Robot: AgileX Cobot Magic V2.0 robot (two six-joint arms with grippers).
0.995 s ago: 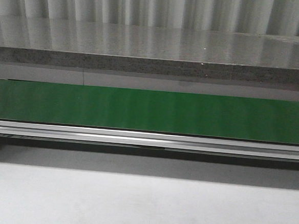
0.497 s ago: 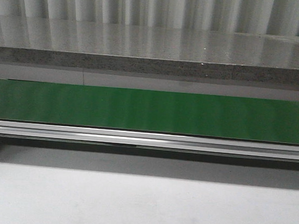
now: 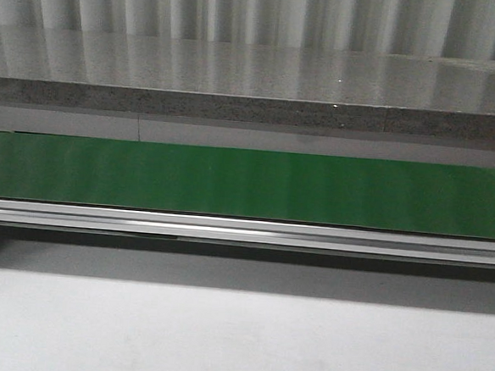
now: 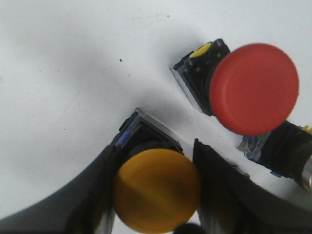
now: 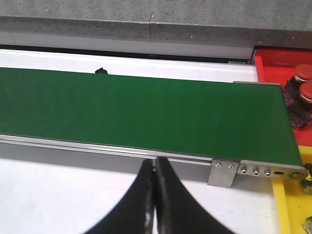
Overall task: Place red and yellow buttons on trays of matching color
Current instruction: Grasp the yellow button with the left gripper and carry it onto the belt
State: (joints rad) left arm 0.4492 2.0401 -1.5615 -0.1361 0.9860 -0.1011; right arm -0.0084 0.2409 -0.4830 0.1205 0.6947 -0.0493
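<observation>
In the left wrist view a yellow button (image 4: 157, 190) stands cap-up on the white table, its black base showing behind the cap. My left gripper (image 4: 157, 146) is closing on it, one finger against each side. A red button (image 4: 253, 87) on a black and yellow base stands close beside it, untouched. In the right wrist view my right gripper (image 5: 155, 163) is shut and empty over the white table, just before the conveyor's rail. A red tray (image 5: 278, 57) past the belt's end holds two red buttons (image 5: 304, 90). A yellow tray (image 5: 287, 204) lies nearer. Neither gripper appears in the front view.
A green conveyor belt (image 3: 248, 184) with an aluminium rail (image 3: 244, 232) runs across the table, and a grey stone ledge (image 3: 253, 109) lies behind it. Another black button body (image 4: 287, 146) lies on its side by the red button. A metal end bracket (image 5: 223, 173) caps the rail.
</observation>
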